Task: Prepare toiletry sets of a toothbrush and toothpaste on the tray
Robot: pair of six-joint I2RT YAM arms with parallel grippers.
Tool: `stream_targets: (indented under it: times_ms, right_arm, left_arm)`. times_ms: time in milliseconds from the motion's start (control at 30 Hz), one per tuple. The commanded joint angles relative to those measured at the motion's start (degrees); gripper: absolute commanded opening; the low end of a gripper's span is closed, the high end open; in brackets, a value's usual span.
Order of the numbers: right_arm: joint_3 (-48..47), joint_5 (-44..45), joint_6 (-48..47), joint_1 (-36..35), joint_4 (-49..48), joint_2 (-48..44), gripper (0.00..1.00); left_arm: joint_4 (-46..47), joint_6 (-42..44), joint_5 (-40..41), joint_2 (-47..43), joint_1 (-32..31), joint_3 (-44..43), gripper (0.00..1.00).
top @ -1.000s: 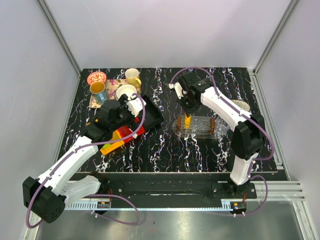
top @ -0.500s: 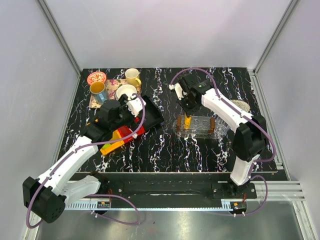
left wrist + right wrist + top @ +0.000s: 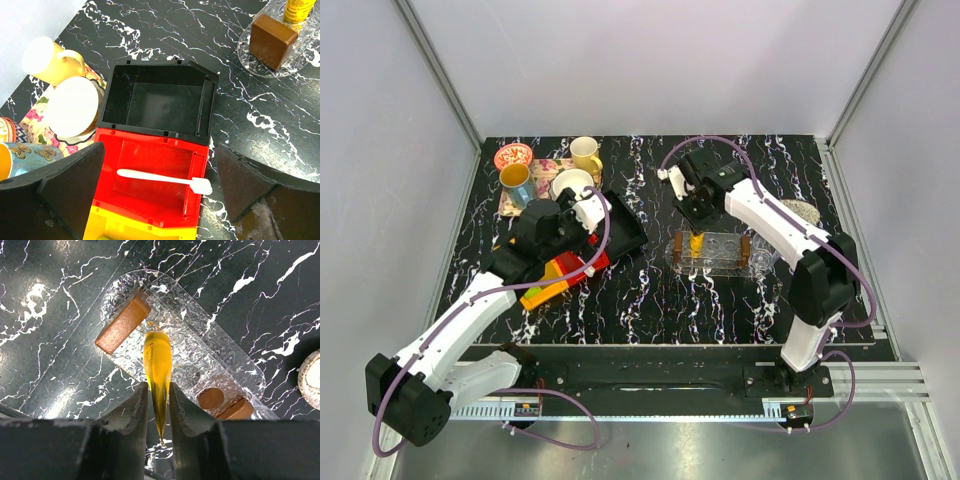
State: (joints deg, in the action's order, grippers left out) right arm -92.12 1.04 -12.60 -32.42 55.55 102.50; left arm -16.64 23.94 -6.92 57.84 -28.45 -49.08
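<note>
Just right of the bench's middle, the right pincer [image 3: 159,390] is slightly open around the toothpaste [image 3: 157,357], probably soft, at its flat tail over the tray [image 3: 197,322]. The left pincer [image 3: 157,181] is gaping empty over the toothbrush [image 3: 150,176] left of the middle.

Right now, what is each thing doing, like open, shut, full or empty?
Right hand: slightly open around the toothpaste.
Toothpaste: standing in the rack, flat end up.
Left hand: open, over the red bin.
Toothbrush: lying flat in the red bin.
Black bin: empty.
Yellow cup: upright.
</note>
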Motion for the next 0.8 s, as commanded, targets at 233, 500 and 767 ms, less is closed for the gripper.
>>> stream_targets:
  times_ms: [233,500,767]
  right_arm:
    - [0.2,1.0,0.2,-0.7,-0.8,-4.5,0.38]
    - [-0.4,1.6,-0.1,-0.7,-0.8,-6.0,0.45]
    - [-0.5,2.1,-0.3,-0.7,-0.8,-7.0,0.42]
  left_arm:
    - [3.5,-0.7,-1.0,-0.5,0.6,0.7,0.96]
    - [3.5,-1.1,-1.1,-0.6,0.8,0.6,0.96]
    - [3.5,-1.5,-1.0,-0.9,1.1,0.5,0.97]
